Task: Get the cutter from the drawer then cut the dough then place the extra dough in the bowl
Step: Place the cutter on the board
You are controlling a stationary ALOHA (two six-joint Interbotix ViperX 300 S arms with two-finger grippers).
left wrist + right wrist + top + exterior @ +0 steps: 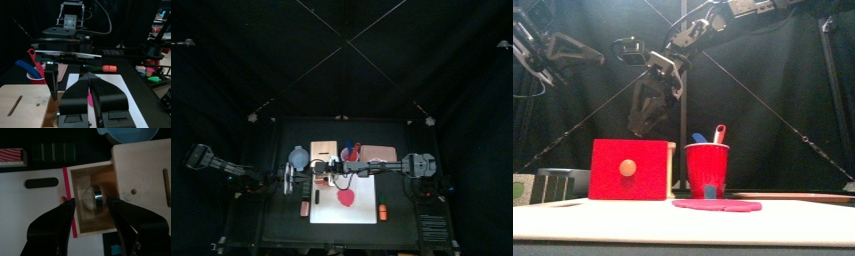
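White board (pixel 365 185) laid at middle of tabletop (pixel 271 200), toward front edge. Wooden box (pixel 143 163) seen at board's back-left corner, drawer (pixel 83 178) pulled out. Blue-grey bowl (pixel 298 157) set left of box. Dough (pixel 349 198) laid flat on board. Cutter (pixel 95 198) seen inside drawer, between wide-spread jaws of right tool (pixel 92 204), not gripped. Left tool (pixel 89 92) held near board's left edge, jaws narrow, nothing held.
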